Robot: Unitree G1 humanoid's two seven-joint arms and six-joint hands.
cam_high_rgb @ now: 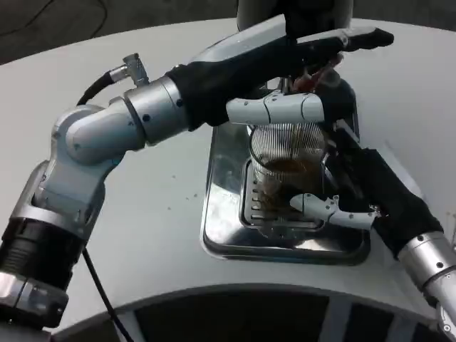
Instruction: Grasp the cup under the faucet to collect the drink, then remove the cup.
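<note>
A clear ribbed cup (286,160) stands on the grate of a steel drip tray (222,231), under the faucet (313,77) of a dark dispenser. Brown drink fills part of the cup. My right hand (356,203) comes in from the lower right and is open beside the cup, with white fingers (319,206) spread near its lower front. My left hand (299,60) reaches over from the left and lies on the faucet lever, its dark fingers (356,39) stretched out above and a white finger (278,110) below, just over the cup's rim. The lever itself is mostly hidden.
The dispenser's dark body (292,11) rises behind the tray at the table's back. My left forearm (142,114) crosses the white table (142,214) above the tray's left side. The table's curved front edge (214,299) runs close below the tray.
</note>
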